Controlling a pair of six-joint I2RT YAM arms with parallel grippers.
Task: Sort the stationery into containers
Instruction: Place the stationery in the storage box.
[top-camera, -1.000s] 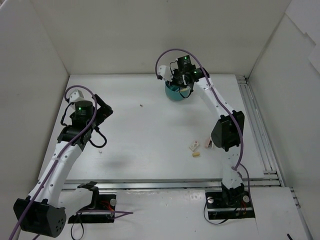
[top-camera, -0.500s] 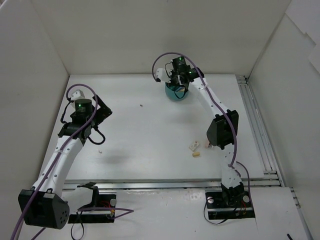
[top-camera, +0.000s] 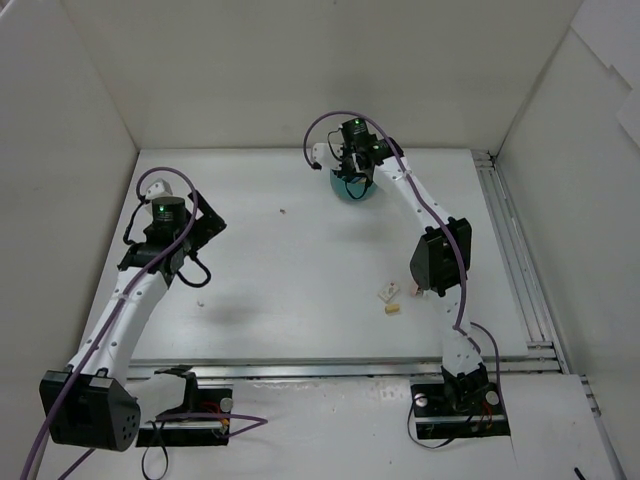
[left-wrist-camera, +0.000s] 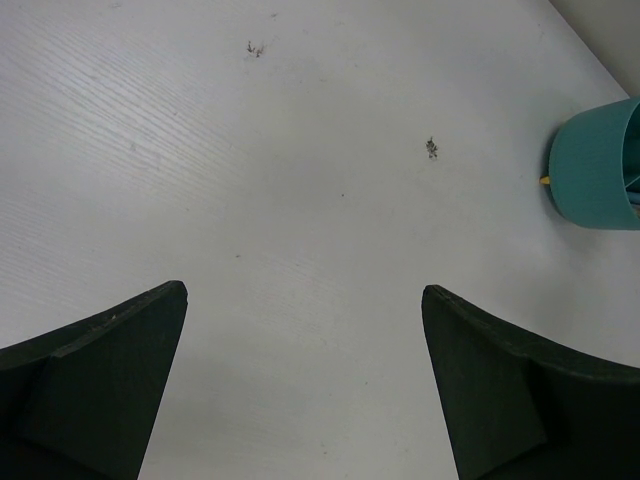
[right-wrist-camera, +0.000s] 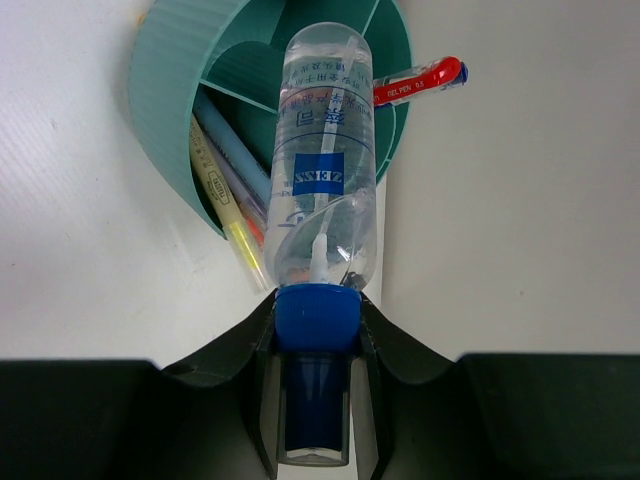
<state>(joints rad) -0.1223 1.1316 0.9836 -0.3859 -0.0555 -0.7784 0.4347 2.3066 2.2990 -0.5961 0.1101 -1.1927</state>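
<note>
The teal organiser cup (top-camera: 352, 190) stands at the table's far middle; it also shows in the right wrist view (right-wrist-camera: 165, 90) and the left wrist view (left-wrist-camera: 595, 170). My right gripper (right-wrist-camera: 317, 300) is shut on the blue cap of a clear bottle (right-wrist-camera: 325, 150) with a blue label, held over the cup, reaching into it. The cup holds a yellow pen (right-wrist-camera: 235, 235), blue pens (right-wrist-camera: 235, 150) and a red gel pen (right-wrist-camera: 420, 80) sticking out over the rim. Small cream eraser blocks (top-camera: 388, 291) lie near the right arm. My left gripper (left-wrist-camera: 305, 300) is open and empty above bare table.
Another cream block (top-camera: 392, 309) and a white one (top-camera: 415, 290) lie beside the right arm's elbow. A tiny white bit (top-camera: 200, 301) lies by the left arm. White walls enclose the table on three sides; a metal rail (top-camera: 515, 260) runs along the right edge.
My right gripper has shifted a little left over the cup with the bottle in it. The left arm has come down slightly.
</note>
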